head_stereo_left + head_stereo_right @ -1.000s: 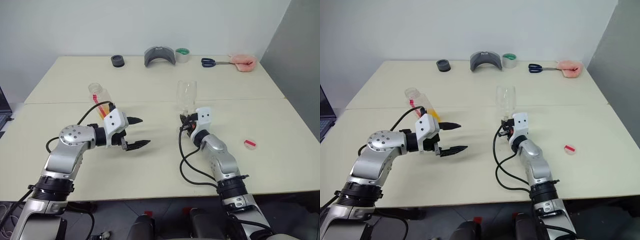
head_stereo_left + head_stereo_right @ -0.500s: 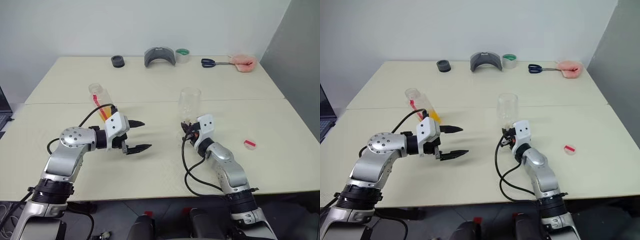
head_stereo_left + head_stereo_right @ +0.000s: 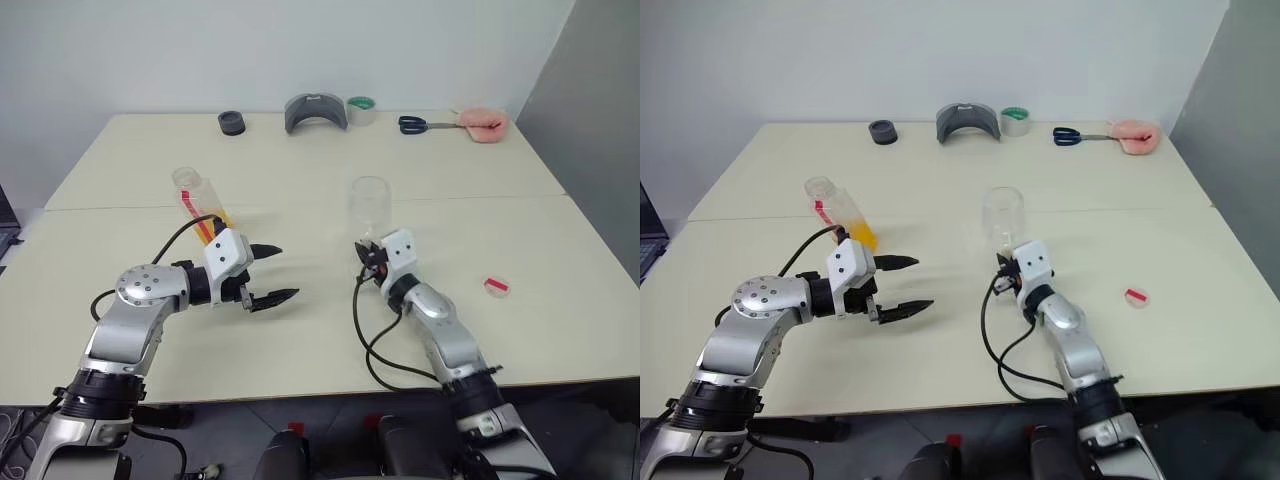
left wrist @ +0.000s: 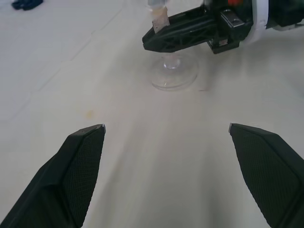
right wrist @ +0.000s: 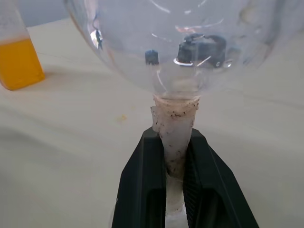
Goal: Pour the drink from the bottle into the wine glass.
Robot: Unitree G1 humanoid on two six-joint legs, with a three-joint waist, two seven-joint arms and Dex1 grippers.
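The clear bottle (image 3: 200,205) stands uncapped on the left half of the table, with orange drink (image 3: 862,235) in its lower part; it also shows as bottle (image 5: 15,57). Just in front of it and toward the table's middle, my left gripper (image 3: 285,272) hangs open and empty, and its spread fingers (image 4: 80,161) point at the glass's foot. The empty wine glass (image 3: 369,203) stands upright at the centre. My right gripper (image 3: 368,250) is shut on its stem (image 5: 173,128), just under the bowl. The round foot (image 4: 174,76) sits at table level.
A red-and-white cap (image 3: 495,287) lies on the table to the right of the glass. Along the far edge are a black ring (image 3: 231,122), a grey curved piece (image 3: 315,110), a tape roll (image 3: 360,110), scissors (image 3: 415,124) and a pink cloth (image 3: 478,122).
My right gripper swung the wine glass slightly right, then back left, with a roll of the wrist. The left gripper stayed open and in place. The whole view shifted a little.
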